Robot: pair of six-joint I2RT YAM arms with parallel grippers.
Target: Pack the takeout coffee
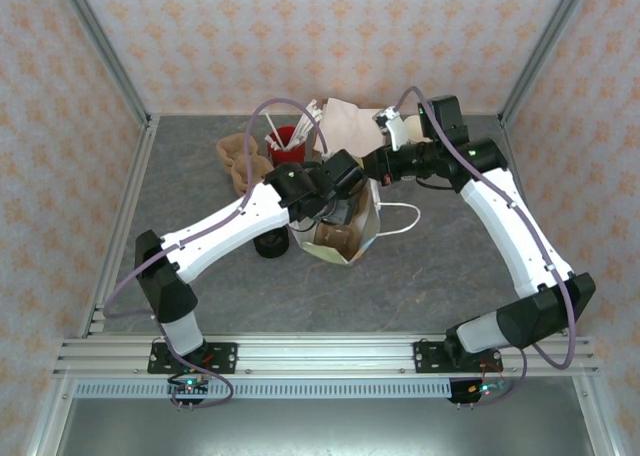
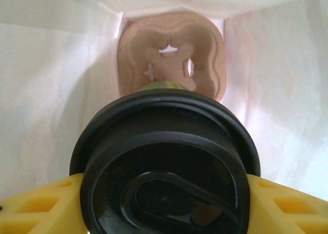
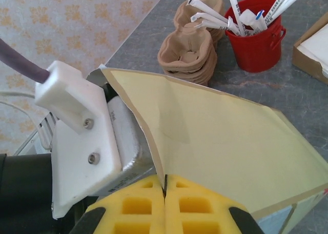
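The takeout coffee (image 2: 165, 157) shows from above as a round black lid with a sliver of olive-green cup (image 2: 163, 85) beyond it. My left gripper (image 2: 164, 198) is shut on it, a yellow finger (image 2: 36, 206) pressed to each side. Cup and gripper hang inside the white paper bag (image 1: 352, 238), above a tan cardboard cup carrier (image 2: 171, 59) lying on the bag's bottom. My right gripper (image 3: 165, 188) is shut on the bag's upper edge (image 3: 154, 147) and holds the mouth open. In the top view it is at the bag's far rim (image 1: 378, 179).
A stack of cardboard cup carriers (image 3: 188, 57) and a red bucket of straws and packets (image 3: 256, 39) stand behind the bag. A squat black pile of lids (image 1: 270, 244) sits left of the bag under the left arm. A flat box (image 3: 313, 49) lies at the right.
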